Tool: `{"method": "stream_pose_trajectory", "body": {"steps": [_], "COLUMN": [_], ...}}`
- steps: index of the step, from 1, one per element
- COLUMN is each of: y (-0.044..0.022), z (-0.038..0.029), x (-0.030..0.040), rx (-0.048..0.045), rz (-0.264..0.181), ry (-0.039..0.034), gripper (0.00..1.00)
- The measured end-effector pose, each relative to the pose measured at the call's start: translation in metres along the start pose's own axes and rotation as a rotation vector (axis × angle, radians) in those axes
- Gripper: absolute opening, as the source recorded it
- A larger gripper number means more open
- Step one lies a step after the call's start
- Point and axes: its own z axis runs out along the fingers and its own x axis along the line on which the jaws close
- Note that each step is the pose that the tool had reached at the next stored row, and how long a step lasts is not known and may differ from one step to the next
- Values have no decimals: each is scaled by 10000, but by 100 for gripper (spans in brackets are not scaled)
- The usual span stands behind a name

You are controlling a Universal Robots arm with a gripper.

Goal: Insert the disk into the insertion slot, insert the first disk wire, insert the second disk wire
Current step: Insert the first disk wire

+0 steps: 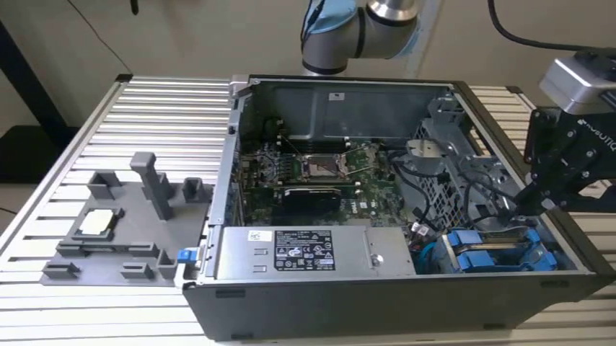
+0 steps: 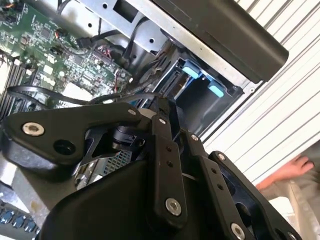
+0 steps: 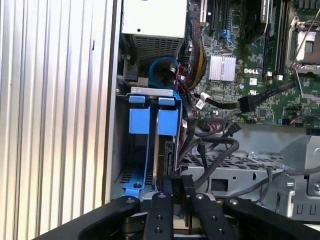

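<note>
At the exterior view's right, the gripper (image 1: 521, 209) is hovering over the slot (image 1: 495, 249), fingers nearly together. A case (image 1: 288, 303) and tray (image 1: 106, 249) are resting on the ribbed table (image 1: 164, 108).

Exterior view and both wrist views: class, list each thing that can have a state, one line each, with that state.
computer case, side panel off, inside exposed
disk, seated in the insertion slot
insertion slot, filled by the disk
hand, about level with the case's top edge, by the disk's end
power supply, mounted in the case
</note>
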Motion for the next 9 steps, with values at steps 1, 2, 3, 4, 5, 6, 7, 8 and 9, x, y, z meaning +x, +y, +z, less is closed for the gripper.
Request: {"method": "stream_pose_trajectory", "body": {"steps": [1,2,3,4,5,6,7,8,9], "y": [0,-1,-1,-1,-1,-2,-2,-2,-3], "z": [9,17,29,39,48,59,67,76,86], "x": [1,1,2,2,3,3,3,4,5], "rx": [3,9,15,22,29,37,41,50,53], "rz": [33,97,203,340,487,629,659,660,657], "ry": [-2,-6,-13,-19,-26,-31,-32,-31,-33], "gripper": [19,19,19,19,19,19,19,19,19]}}
